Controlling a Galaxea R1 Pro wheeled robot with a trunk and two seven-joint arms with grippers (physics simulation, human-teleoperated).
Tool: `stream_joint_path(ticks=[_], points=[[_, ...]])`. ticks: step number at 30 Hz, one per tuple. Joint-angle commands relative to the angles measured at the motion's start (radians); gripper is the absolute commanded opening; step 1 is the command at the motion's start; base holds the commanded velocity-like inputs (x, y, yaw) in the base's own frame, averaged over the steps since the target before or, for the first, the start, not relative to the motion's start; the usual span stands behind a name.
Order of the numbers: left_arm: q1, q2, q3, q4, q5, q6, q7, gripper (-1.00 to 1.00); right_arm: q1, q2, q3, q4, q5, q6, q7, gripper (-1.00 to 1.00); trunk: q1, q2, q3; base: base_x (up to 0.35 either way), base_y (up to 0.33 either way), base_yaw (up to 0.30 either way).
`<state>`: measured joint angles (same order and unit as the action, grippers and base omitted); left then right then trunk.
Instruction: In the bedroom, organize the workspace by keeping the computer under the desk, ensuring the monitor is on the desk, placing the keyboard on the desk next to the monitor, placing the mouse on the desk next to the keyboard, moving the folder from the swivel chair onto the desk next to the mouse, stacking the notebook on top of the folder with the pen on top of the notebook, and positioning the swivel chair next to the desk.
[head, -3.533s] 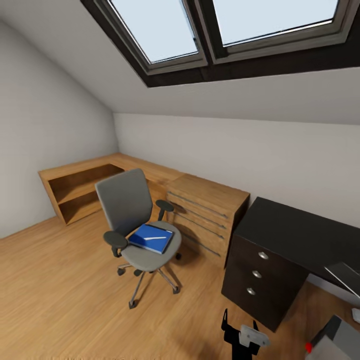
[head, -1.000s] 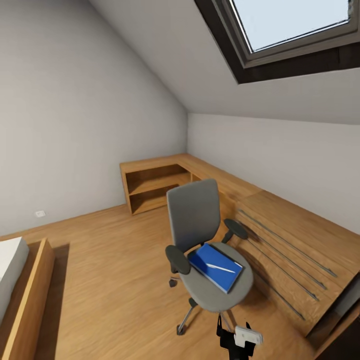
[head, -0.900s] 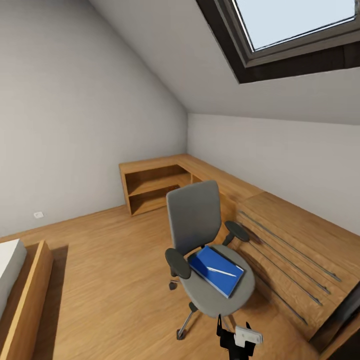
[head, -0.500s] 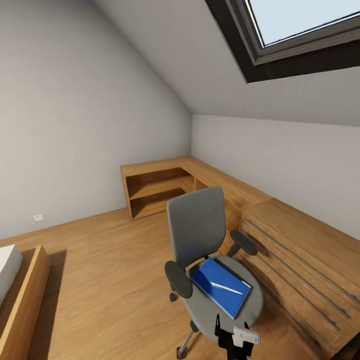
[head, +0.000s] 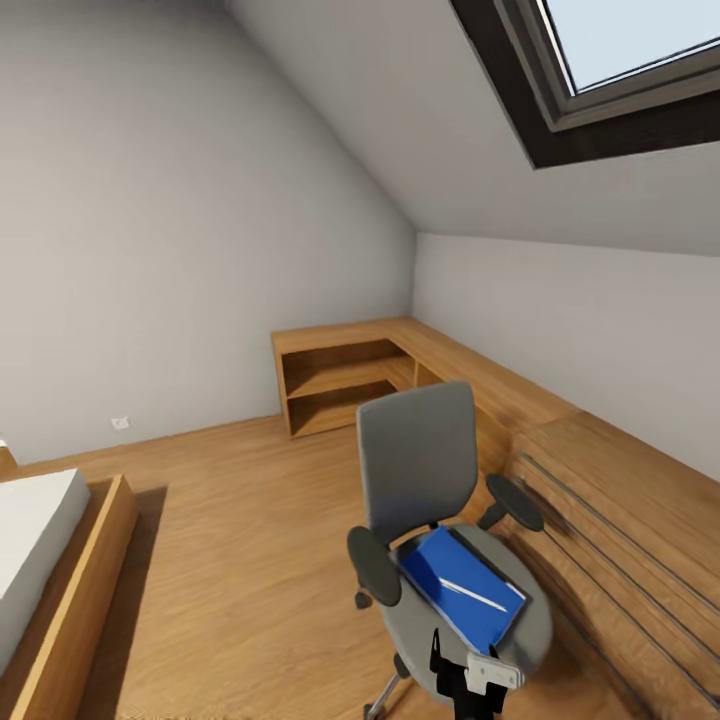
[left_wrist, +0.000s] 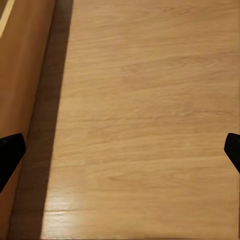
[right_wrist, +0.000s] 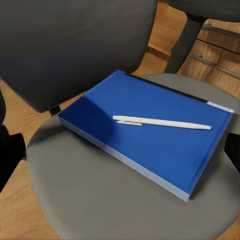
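Observation:
The swivel chair (head: 418, 465), grey with black armrests, stands just in front of me on the wood floor. On its seat (right_wrist: 100, 200) lies a flat blue notebook (head: 462, 588) (right_wrist: 150, 135) with the white pen (head: 472, 594) (right_wrist: 162, 122) across its top. A thin dark strip shows along the notebook's far edge; I cannot tell whether that is the folder. My right gripper (head: 470, 678) (right_wrist: 121, 151) hangs open just above the seat's near edge, short of the notebook, with nothing between its fingers. My left gripper (left_wrist: 121, 152) is open over bare floor.
A light-wood drawer chest (head: 630, 520) runs close along the chair's right side. A low wooden shelf unit (head: 340, 380) fills the far corner. A bed with a wooden frame (head: 70, 580) (left_wrist: 20, 75) stands at the left, with open floor (head: 230, 520) between it and the chair.
The camera has turned left and come closer to the chair, which now sits lower and larger in the picture. The dark drawer unit has dropped out of view and the bed has come in.

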<state>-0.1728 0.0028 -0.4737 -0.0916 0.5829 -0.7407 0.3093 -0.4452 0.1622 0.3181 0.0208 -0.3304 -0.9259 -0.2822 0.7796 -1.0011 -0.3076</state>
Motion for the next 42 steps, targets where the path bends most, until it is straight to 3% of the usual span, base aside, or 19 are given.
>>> stream_joint_path(ticks=[1,13,17,19,21,24,25,26,27,29,30,32,35,39,42], points=[[-0.001,0.0,-0.008,0.0,0.001,-0.001,0.009,1.0,-0.001,0.0,0.009,0.002,-0.004,-0.003,-0.005,1.0,0.0,-0.001,-0.002,0.0,-0.286,0.247],[-0.001,0.0,-0.009,-0.009,-0.002,-0.011,0.013,1.0,-0.001,-0.007,0.008,-0.004,0.002,-0.003,0.004,1.0,0.0,-0.001,-0.006,0.0,-0.132,0.03],[-0.001,-0.005,-0.009,-0.041,0.0,0.0,0.017,1.0,-0.006,-0.03,0.006,-0.042,0.005,0.009,-0.001,1.0,0.0,-0.001,-0.006,0.0,0.0,0.0],[-0.001,-0.003,-0.007,-0.12,0.001,0.045,0.02,1.0,-0.014,-0.054,0.006,-0.094,0.005,0.076,-0.003,1.0,0.0,-0.001,-0.006,0.0,0.0,0.0],[-0.001,0.003,-0.004,-0.202,0.001,0.144,0.029,1.0,-0.033,-0.086,0.006,-0.152,0.005,0.176,-0.002,1.0,0.0,-0.001,-0.006,0.0,0.0,0.0],[-0.001,0.018,0.001,-0.446,0.0,0.468,0.095,1.0,-0.087,-0.15,0.006,-0.304,0.005,0.466,0.003,1.0,0.0,-0.001,-0.006,0.0,0.0,0.0],[-0.019,0.03,0.056,-0.752,0.001,0.856,0.188,1.0,-0.163,-0.195,0.006,-0.409,0.021,0.775,0.028,1.0,0.0,-0.001,-0.006,0.0,0.0,0.0],[-0.031,0.027,0.086,-0.844,0.001,0.985,0.205,1.0,-0.194,-0.207,0.006,-0.422,0.031,0.875,0.051,1.0,0.0,-0.001,-0.006,0.0,0.0,0.0],[-0.037,0.024,0.102,-0.885,0.001,1.045,0.212,1.0,-0.209,-0.211,0.006,-0.426,0.036,0.922,0.065,1.0,0.0,-0.001,-0.006,0.0,0.0,0.0],[-0.055,0.007,0.176,-1.021,0.002,1.242,0.226,1.0,-0.251,-0.218,0.009,-0.436,0.055,1.081,0.132,1.0,0.0,-0.001,-0.006,0.0,0.0,0.0],[-0.06,-0.003,0.219,-1.077,0.003,1.305,0.229,1.0,-0.261,-0.219,0.01,-0.438,0.069,1.142,0.164,1.0,0.0,-0.001,-0.006,0.0,0.0,0.0],[-0.065,-0.015,0.311,-1.171,0.003,1.371,0.231,1.0,-0.273,-0.221,0.011,-0.443,0.114,1.236,0.213,1.0,0.0,-0.001,-0.006,0.0,0.0,0.0],[-0.067,-0.019,0.368,-1.228,0.003,1.398,0.231,1.0,-0.277,-0.224,0.007,-0.445,0.155,1.311,0.245,1.0,0.0,-0.001,-0.006,0.0,0.0,0.0],[-0.068,-0.021,0.398,-1.279,0.002,1.413,0.233,1.0,-0.279,-0.226,-0.006,-0.449,0.17,1.447,0.262,1.0,0.0,-0.001,-0.006,0.0,0.0,0.0],[-0.068,-0.021,0.405,-1.309,0.001,1.417,0.234,1.0,-0.28,-0.226,-0.015,-0.463,0.159,1.538,0.267,1.0,0.0,-0.001,-0.006,0.0,0.0,0.0]])
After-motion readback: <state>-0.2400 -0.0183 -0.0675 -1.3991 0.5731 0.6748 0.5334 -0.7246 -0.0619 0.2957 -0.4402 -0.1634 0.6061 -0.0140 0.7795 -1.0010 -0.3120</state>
